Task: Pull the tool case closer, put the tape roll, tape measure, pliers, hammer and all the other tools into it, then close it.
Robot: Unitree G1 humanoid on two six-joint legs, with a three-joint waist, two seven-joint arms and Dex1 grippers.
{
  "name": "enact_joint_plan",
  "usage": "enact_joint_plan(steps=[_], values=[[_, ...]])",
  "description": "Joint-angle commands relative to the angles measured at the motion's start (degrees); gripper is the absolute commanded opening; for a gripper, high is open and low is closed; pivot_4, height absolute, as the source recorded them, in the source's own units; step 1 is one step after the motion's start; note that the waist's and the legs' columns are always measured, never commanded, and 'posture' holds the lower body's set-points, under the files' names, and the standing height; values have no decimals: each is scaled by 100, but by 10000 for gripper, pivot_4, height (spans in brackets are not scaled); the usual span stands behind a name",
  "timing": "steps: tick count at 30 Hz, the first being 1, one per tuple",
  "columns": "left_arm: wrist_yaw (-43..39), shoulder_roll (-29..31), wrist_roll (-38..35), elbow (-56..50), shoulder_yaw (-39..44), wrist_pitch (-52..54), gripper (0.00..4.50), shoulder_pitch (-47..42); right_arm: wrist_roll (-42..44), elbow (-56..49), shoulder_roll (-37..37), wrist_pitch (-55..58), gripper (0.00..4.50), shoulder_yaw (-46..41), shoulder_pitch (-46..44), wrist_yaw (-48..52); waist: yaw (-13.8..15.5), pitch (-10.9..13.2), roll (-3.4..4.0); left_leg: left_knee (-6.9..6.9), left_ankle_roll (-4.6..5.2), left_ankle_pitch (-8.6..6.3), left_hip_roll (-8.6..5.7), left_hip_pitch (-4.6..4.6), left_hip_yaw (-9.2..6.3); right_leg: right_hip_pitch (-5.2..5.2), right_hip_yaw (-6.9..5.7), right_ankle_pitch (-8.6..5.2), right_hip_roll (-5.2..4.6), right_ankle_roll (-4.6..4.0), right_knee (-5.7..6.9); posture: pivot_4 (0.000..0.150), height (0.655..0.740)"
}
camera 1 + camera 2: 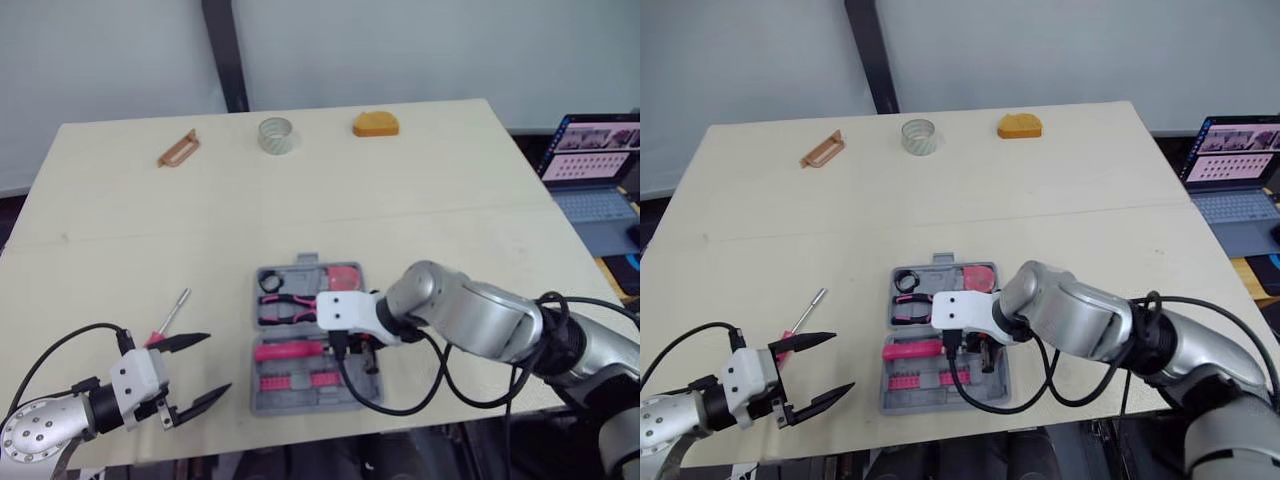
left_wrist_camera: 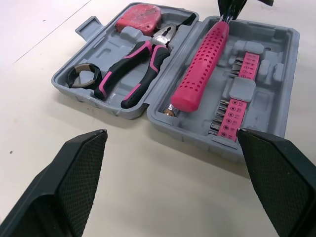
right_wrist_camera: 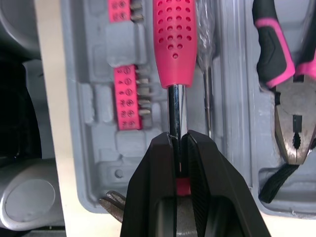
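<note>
A pale counter (image 1: 420, 160) stands before a grey wall, with a laptop (image 1: 595, 190) off to its right. Near the front edge the grey tool case (image 1: 300, 404) lies open, holding the pliers (image 2: 133, 69), the tape measure (image 2: 139, 15), a black roll (image 2: 81, 75) and a pink bit strip (image 2: 237, 94). The right gripper (image 3: 178, 137) pinches the metal shaft of the hammer (image 3: 174, 34), whose pink handle lies in the case's nearer half. The left gripper (image 1: 215, 363) hangs spread wide at the front left, just beside a screwdriver (image 1: 172, 313) on the counter. A clear tape roll (image 1: 277, 135) sits near the far edge.
</note>
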Motion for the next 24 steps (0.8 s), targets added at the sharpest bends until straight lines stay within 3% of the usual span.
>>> enact_joint_plan(steps=[1, 24], values=[[-79, 32, -72, -125, -45, -63, 45000, 57, -117, 12, 145, 44, 620, 108, -202, -139, -8, 0, 0, 0, 0, 0, 0, -1, 1, -2, 0, 0, 0, 0, 1, 1500, 7400], [-159, 59, -37, -136, -138, -36, 45000, 58, -172, -217, 318, -67, 620, 435, -181, -293, -116, 0, 0, -3, -1, -1, 2, -2, 0, -5, -4, 0, -1, 0, 3, 1500, 7400]])
